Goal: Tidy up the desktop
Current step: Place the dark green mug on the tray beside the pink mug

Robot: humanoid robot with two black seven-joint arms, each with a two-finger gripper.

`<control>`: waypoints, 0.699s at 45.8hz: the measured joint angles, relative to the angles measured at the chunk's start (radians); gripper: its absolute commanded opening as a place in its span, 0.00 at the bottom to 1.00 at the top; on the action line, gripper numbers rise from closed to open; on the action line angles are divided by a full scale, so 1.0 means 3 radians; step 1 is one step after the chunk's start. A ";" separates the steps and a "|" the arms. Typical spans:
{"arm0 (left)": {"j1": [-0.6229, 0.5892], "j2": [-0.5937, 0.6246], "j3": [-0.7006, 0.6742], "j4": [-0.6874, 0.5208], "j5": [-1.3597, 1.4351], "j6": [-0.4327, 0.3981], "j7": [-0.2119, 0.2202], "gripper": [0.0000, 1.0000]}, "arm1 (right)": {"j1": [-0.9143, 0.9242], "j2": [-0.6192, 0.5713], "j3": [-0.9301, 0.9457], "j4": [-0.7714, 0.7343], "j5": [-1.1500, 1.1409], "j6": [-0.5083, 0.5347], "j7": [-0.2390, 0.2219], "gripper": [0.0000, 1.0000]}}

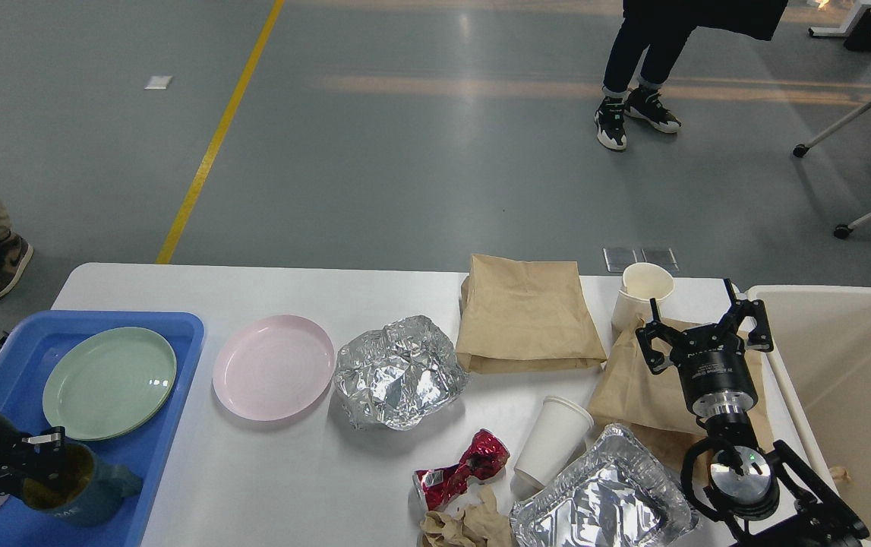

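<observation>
While left gripper (48,448) sits at mug (74,486) in blue tray (169,327), fingers on rim, can't tell if clamped; dishes step. Right gripper (705,323) fingers apart over flat bag (632,387). Next: left gripper leaves mug, rises. Tabletop (291,479) white, smooth, below all. Foil (397,372) crinkly; pink plate (274,367) round.

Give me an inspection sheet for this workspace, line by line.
Surface: white desktop, crowded on its right half.
Job's things: green plate and teal mug in the blue tray; pink plate beside the tray.
Clutter: crumpled foil, two brown bags, two paper cups, crushed red can, foil tray, wadded paper.
Grippers: right pincer open above a bag; left pincer at the mug, state unclear.
Cables: black loop at top of left gripper.
Surroundings: beige bin at right; people's legs, chair on floor.
</observation>
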 measured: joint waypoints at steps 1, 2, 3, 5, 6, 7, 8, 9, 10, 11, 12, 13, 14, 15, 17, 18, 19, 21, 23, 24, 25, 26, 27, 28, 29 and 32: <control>-0.0002 0.0002 0.0015 -0.0003 -0.0019 0.0005 0.0007 0.89 | 0.0000 0.0000 0.0000 0.0000 0.0000 0.0000 0.0000 1.00; -0.0004 0.0003 0.0026 -0.0005 -0.0031 0.0005 0.0012 0.89 | 0.0000 0.0000 0.0000 0.0000 0.0000 0.0000 0.0000 1.00; -0.0008 0.0007 0.0040 -0.0010 -0.0040 0.0004 0.0016 0.90 | 0.0000 0.0000 0.0000 0.0000 0.0000 0.0000 0.0000 1.00; -0.0025 0.0020 0.0067 -0.0030 -0.0048 -0.0006 0.0018 0.90 | 0.0000 0.0000 0.0000 0.0000 0.0000 0.0000 0.0000 1.00; -0.0043 0.0033 0.0088 -0.0048 -0.0051 -0.0012 0.0019 0.90 | 0.0000 0.0000 0.0000 0.0000 0.0000 0.0000 0.0000 1.00; -0.0080 0.0052 0.0126 -0.0080 -0.0053 -0.0019 0.0020 0.90 | 0.0000 0.0000 0.0000 0.0000 0.0000 0.0000 0.0000 1.00; -0.0124 0.0068 0.0166 -0.0115 -0.0053 -0.0023 0.0020 0.90 | 0.0000 0.0000 0.0000 0.0000 0.0000 0.0000 0.0000 1.00; -0.0181 0.0082 0.0215 -0.0158 -0.0053 -0.0024 0.0021 0.90 | 0.0000 0.0000 0.0000 0.0000 0.0000 0.0000 0.0000 1.00; -0.0251 0.0094 0.0274 -0.0209 -0.0053 -0.0025 0.0021 0.90 | 0.0000 0.0000 0.0000 0.0000 0.0000 0.0000 0.0000 1.00; -0.0358 0.0105 0.0359 -0.0284 -0.0054 -0.0026 0.0018 0.90 | 0.0000 0.0000 0.0000 0.0000 0.0000 0.0000 0.0000 1.00; -0.0452 0.0112 0.0435 -0.0346 -0.0055 -0.0028 0.0012 0.90 | 0.0000 0.0000 0.0000 0.0000 0.0000 0.0000 0.0000 1.00; -0.0555 0.0116 0.0516 -0.0409 -0.0057 -0.0030 0.0005 0.90 | 0.0000 0.0000 0.0000 0.0000 0.0000 0.0000 0.0000 1.00; -0.0691 0.0119 0.0623 -0.0489 -0.0062 -0.0030 -0.0001 0.90 | 0.0000 0.0000 0.0000 0.0000 0.0000 0.0000 0.0000 1.00; -0.0798 0.0119 0.0712 -0.0549 -0.0071 -0.0029 -0.0004 0.90 | 0.0000 0.0000 0.0000 0.0000 0.0000 0.0000 0.0000 1.00; -0.1034 0.0108 0.0912 -0.0673 -0.0115 -0.0029 -0.0007 0.90 | 0.0000 0.0000 0.0000 0.0000 0.0000 0.0000 0.0000 1.00; -0.1137 0.0098 0.1000 -0.0724 -0.0148 -0.0030 -0.0008 0.90 | 0.0000 0.0000 0.0000 0.0000 0.0000 0.0000 0.0000 1.00; -0.1240 0.0084 0.1085 -0.0773 -0.0187 -0.0030 -0.0008 0.90 | 0.0000 0.0000 0.0000 0.0000 0.0000 0.0000 0.0000 1.00; -0.1479 0.0034 0.1267 -0.0882 -0.0289 -0.0030 -0.0008 0.90 | 0.0000 0.0000 0.0000 0.0000 0.0000 0.0000 0.0000 1.00; -0.1698 -0.0025 0.1415 -0.0980 -0.0379 -0.0029 -0.0007 0.90 | 0.0000 0.0000 0.0000 0.0000 0.0000 0.0000 0.0000 1.00; -0.1837 -0.0066 0.1502 -0.1043 -0.0433 -0.0029 -0.0004 0.90 | 0.0000 0.0000 0.0000 0.0000 0.0000 0.0000 0.0000 1.00; -0.1947 -0.0100 0.1565 -0.1097 -0.0476 -0.0029 -0.0002 0.90 | 0.0000 0.0000 0.0000 0.0000 0.0000 0.0000 0.0000 1.00; -0.2231 -0.0208 0.1704 -0.1244 -0.0594 -0.0028 -0.0002 0.90 | 0.0000 0.0000 0.0000 0.0000 0.0000 0.0000 0.0000 1.00; -0.2301 -0.0239 0.1731 -0.1281 -0.0623 -0.0027 -0.0002 0.89 | 0.0000 0.0000 0.0000 0.0000 0.0000 0.0000 0.0000 1.00; -0.2411 -0.0293 0.1771 -0.1353 -0.0670 -0.0023 0.0001 0.89 | -0.0001 0.0000 0.0000 0.0000 0.0000 0.0000 0.0000 1.00; -0.2525 -0.0352 0.1802 -0.1431 -0.0717 -0.0024 0.0002 0.89 | -0.0001 -0.0001 0.0001 -0.0001 -0.0001 0.0000 0.0000 1.00; -0.2924 -0.0565 0.1868 -0.1704 -0.0870 -0.0022 0.0001 0.89 | 0.0000 0.0001 0.0000 0.0000 0.0000 0.0000 0.0000 1.00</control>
